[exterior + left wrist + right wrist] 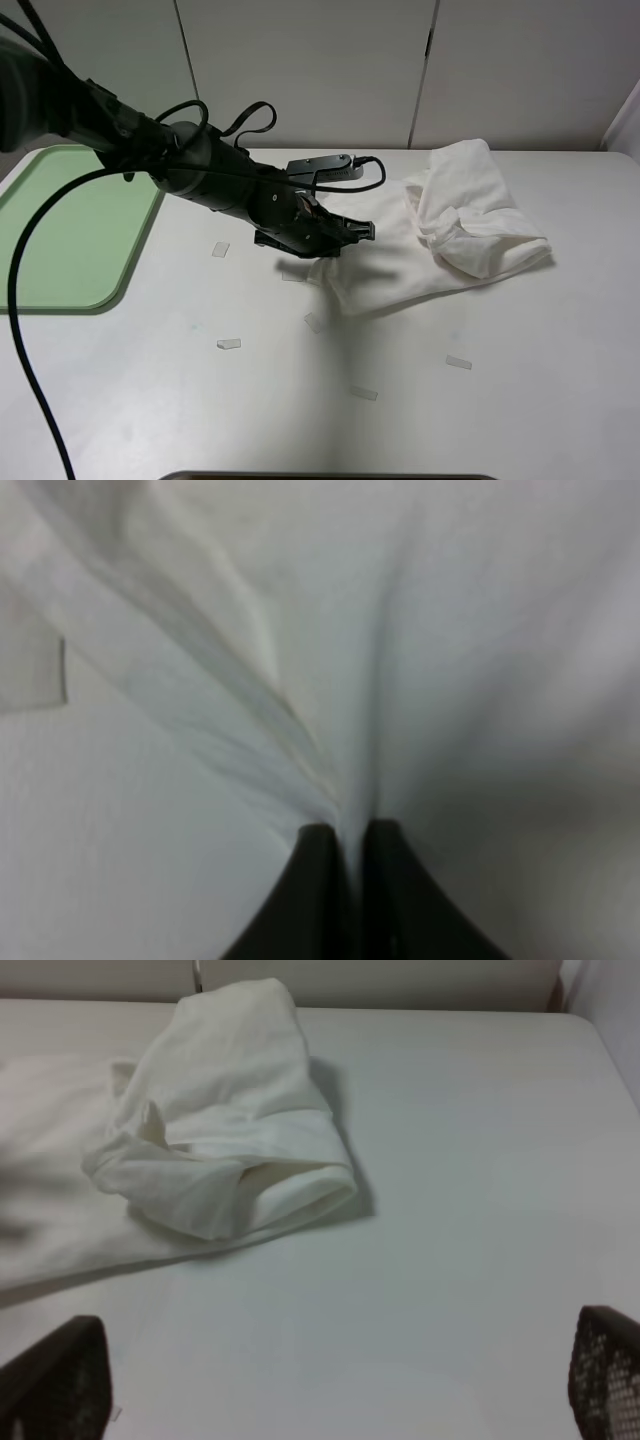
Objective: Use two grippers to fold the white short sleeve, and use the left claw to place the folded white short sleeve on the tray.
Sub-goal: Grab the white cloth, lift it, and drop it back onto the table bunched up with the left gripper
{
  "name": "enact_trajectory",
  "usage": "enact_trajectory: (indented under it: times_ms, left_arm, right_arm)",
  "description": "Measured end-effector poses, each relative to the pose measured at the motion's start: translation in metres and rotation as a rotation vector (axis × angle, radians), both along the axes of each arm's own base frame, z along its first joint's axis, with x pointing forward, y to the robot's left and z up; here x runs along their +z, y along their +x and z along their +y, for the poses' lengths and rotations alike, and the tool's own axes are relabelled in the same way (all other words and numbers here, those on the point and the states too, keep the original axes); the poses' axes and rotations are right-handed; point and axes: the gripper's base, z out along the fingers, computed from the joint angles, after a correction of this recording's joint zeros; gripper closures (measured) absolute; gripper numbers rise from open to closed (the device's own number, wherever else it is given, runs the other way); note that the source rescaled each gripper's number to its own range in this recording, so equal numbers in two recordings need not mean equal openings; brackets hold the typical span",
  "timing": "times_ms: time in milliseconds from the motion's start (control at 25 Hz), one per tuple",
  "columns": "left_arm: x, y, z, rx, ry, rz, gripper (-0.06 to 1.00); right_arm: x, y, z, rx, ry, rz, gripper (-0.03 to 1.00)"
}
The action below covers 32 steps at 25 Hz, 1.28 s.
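**We have the left gripper (365,232) clamped on the shirt (455,235); it is already folded over**

We are starting to move the folded shirt to the tray. In the wrist view the left gripper (343,835) is clenched on a pinch of the shirt (450,630), and the cloth puckers at its tips. The right gripper (335,1375) stands wide apart and grasps nothing, high over the table. The shirt lies rumpled on the table (300,410), right of middle, well apart from the tray (60,230). Next, we judge, the left gripper lifts the shirt by itself. The tray holds nothing.
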Motion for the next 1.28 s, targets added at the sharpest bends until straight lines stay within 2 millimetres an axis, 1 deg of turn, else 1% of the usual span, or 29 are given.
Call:
enact_trajectory:
  times_ms: [120,240,400,560,600,800,840,880,920,1000,1160,1200,1240,1280]
  left_arm:
    - [0.004,-0.001,0.002,0.001,0.007,0.020,0.93]
    - [0.012,-0.001,0.008,0.002,0.022,0.060,0.93]
    - [0.027,0.001,0.024,0.005,0.059,0.118,0.93]
    - [0.047,0.002,0.040,-0.028,0.124,0.149,0.93]
    - [0.056,0.001,0.049,-0.062,0.179,0.150,0.93]
    - [0.084,-0.004,0.065,-0.158,0.335,0.123,0.93]
    - [0.086,-0.005,0.067,-0.169,0.358,0.123,0.93]
    - [0.094,-0.007,0.070,-0.181,0.384,0.111,0.93]
    - [0.094,-0.007,0.070,-0.181,0.384,0.111,0.93]
    - [0.120,-0.012,0.085,-0.219,0.505,0.077,0.93]
    - [0.149,-0.018,0.100,-0.230,0.600,0.024,0.93]
    - [0.149,-0.018,0.100,-0.230,0.600,0.024,0.93]
    - [0.167,-0.022,0.108,-0.227,0.640,-0.011,0.93]
    - [0.167,-0.022,0.108,-0.227,0.640,-0.011,0.93]
  right_arm:
    - [0.000,0.000,0.000,0.000,0.000,0.000,-0.03]
    - [0.000,0.000,0.000,0.000,0.000,0.000,-0.03]
    - [0.000,0.000,0.000,0.000,0.000,0.000,-0.03]
    - [0.000,0.000,0.000,0.000,0.000,0.000,-0.03]
    - [0.000,0.000,0.000,0.000,0.000,0.000,-0.03]
    - [0.000,0.000,0.000,0.000,0.000,0.000,-0.03]
    - [0.000,0.000,0.000,0.000,0.000,0.000,-0.03]
    - [0.000,0.000,0.000,0.000,0.000,0.000,-0.03]
    - [0.000,0.000,0.000,0.000,0.000,0.000,-0.03]
    - [0.000,0.000,0.000,0.000,0.000,0.000,-0.03]
    - [0.000,0.000,0.000,0.000,0.000,0.000,-0.03]
    - [0.000,0.000,0.000,0.000,0.000,0.000,-0.03]
    - [0.000,0.000,0.000,0.000,0.000,0.000,-0.03]
    - [0.000,0.000,0.000,0.000,0.000,0.000,-0.03]
